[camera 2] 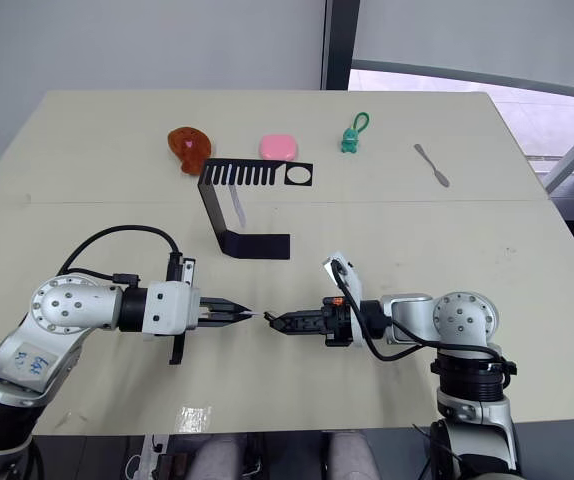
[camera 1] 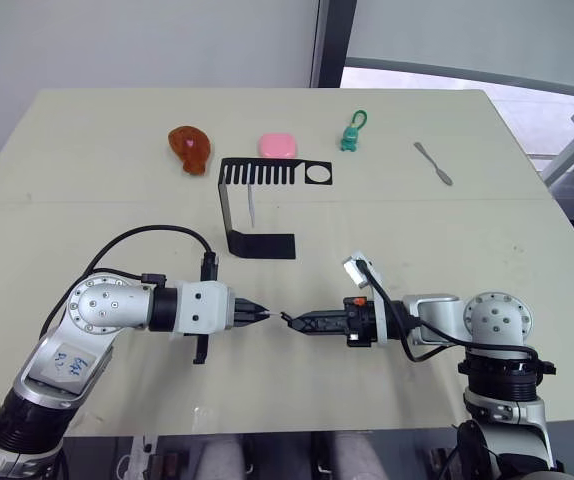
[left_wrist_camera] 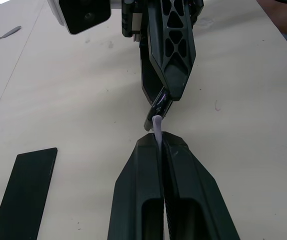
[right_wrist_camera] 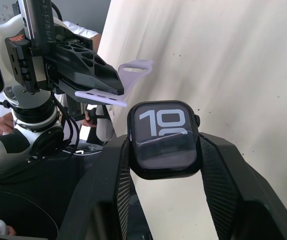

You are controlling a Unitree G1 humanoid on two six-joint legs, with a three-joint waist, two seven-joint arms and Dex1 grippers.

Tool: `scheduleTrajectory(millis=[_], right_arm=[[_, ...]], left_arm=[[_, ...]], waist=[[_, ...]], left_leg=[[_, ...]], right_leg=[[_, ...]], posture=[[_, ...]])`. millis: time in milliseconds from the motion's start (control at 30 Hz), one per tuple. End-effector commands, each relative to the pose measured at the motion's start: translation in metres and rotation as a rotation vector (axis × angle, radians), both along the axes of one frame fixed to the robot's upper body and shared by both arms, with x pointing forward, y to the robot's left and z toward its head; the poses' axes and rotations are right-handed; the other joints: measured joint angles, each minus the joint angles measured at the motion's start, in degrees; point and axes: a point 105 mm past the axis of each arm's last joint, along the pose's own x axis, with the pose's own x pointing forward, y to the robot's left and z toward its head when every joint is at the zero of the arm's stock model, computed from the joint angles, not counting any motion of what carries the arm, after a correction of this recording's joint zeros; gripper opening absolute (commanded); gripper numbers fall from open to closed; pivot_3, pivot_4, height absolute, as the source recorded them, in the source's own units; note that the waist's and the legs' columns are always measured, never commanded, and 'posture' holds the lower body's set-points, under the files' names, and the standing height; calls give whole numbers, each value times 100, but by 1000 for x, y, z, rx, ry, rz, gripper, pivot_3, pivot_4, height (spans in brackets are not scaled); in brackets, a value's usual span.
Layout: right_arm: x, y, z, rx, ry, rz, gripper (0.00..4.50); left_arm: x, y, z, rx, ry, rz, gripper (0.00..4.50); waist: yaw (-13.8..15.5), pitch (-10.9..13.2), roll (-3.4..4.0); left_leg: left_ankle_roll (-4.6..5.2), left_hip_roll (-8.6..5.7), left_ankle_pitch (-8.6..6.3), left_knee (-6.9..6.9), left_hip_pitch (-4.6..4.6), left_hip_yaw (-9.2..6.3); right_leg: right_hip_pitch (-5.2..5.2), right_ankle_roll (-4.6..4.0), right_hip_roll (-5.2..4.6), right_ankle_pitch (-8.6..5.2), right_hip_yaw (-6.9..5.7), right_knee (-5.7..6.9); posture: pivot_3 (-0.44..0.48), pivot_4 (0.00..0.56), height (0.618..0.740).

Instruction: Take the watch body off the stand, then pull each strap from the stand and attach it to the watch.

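The right gripper was clamped on the watch body, lifted clear of the stand and held above the table near its front edge, screen lit with large white digits. Facing it, almost tip to tip, the left gripper had its fingers pressed together on one pale lavender strap, whose end poked out just short of the watch body. In the right wrist view that strap showed a row of small holes and looped back over the left gripper's fingers.

By the look of it, the first step was done and one strap had been pulled; it did not yet appear joined to the case, so mating it was the step in hand. A second strap hung from the comb-like top bar of the stand, near the middle of the table, waiting to be drawn out and fitted.

The count: one watch body, one stand, two straps, one in the gripper and one on the stand. Along the far edge lay one brown lump, one pink pad, one green keychain figure and, toward the far right corner, one grey spatula.
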Motion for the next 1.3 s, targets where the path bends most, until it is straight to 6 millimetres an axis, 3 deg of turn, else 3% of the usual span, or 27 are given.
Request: scheduleTrajectory(millis=[33,1300], right_arm=[[-2,1,9,18,-41,13,1519],[-3,3,10,18,-44,19,1519]], left_arm=[[0,0,2,6,-18,1,0],[1,-8,4,-14,-16,-17,0]], waist=[[0,0,0],[1,0,0]], left_leg=[[0,0,0,0,0,0],[0,0,0,3,0,0]], right_leg=[[0,0,0,0,0,0],[0,0,0,0,0,2]], posture=[[0,150,740],[0,150,740]])
